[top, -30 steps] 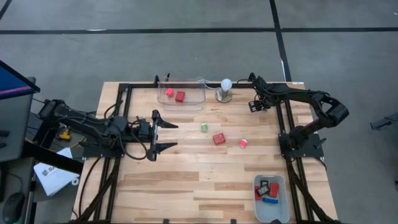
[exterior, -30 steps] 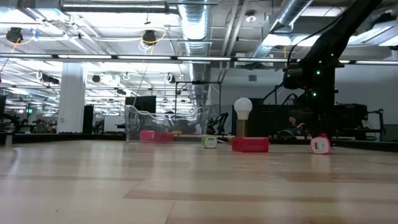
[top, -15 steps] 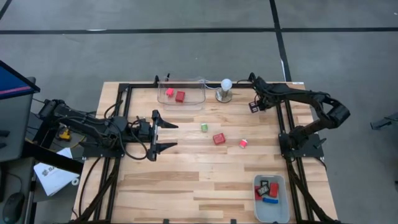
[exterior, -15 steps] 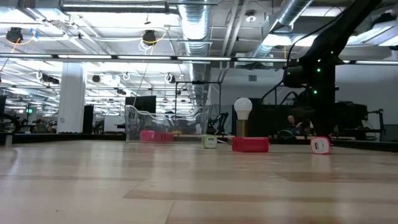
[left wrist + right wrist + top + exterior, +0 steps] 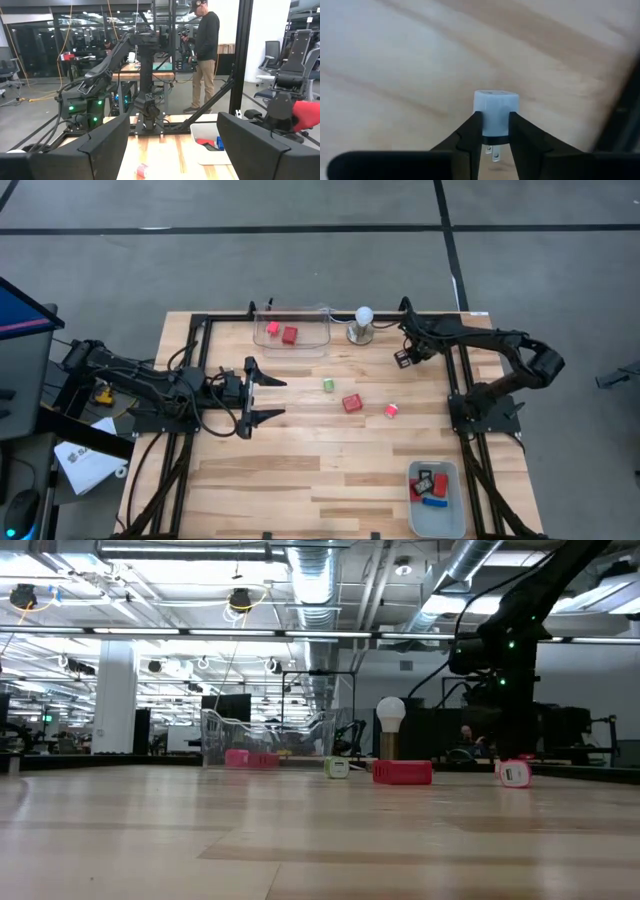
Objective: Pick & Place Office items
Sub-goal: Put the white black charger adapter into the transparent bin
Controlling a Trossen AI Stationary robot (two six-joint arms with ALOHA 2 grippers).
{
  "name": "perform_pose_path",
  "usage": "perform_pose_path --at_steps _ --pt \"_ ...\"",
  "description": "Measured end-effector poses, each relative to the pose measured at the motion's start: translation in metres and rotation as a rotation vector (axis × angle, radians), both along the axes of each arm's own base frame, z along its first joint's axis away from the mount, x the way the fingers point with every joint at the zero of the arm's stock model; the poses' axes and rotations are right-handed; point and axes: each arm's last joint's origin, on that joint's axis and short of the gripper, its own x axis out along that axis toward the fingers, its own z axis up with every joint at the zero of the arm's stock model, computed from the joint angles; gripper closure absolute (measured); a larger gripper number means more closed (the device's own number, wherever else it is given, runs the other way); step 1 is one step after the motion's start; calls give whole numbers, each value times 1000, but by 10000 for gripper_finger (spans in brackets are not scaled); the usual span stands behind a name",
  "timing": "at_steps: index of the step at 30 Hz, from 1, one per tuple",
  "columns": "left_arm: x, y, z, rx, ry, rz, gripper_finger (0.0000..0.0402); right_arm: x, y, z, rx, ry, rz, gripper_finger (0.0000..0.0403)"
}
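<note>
Presently, a white plug block is clenched by the right gripper near the lamp.
Judged light, rigid, smooth; best pinched across flat sides. Left gripper is held released, waiting.

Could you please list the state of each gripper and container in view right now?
right gripper: shut on the white plug adapter, held at table level.
left gripper: open, empty.
clear bin: upright, two red blocks inside.
grey tray: holds several items.
</note>
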Motion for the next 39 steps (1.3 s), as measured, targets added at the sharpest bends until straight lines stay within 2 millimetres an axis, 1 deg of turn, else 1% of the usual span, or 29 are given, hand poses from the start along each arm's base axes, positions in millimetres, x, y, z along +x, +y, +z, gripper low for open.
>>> perform_pose_path --at_steps 3,7,13,17,19,23,26,29,34,39 --pt "0 0 0 0 0 0 105 4 9 6 33 -73 16 312" --pt "0 0 0 0 0 0 105 9 22 15 50 -127 47 311" --pt "0 0 0 0 0 0 105 17 38 23 18 -148 119 310" --pt "0 0 0 0 0 0 105 19 42 25 -13 -140 129 301" --pt "0 0 0 0 0 0 105 21 42 23 -9 -135 128 285" --pt "0 0 0 0 0 0 105 28 43 16 1 -131 123 236" --pt "0 0 0 0 0 0 105 34 41 9 2 -136 118 199" --pt "0 0 0 0 -1 0 105 40 37 4 8 -156 104 171" --pt "0 0 0 0 0 0 105 48 34 -4 29 -195 105 160" --pt "0 0 0 0 0 0 105 50 36 -4 26 -208 103 159"
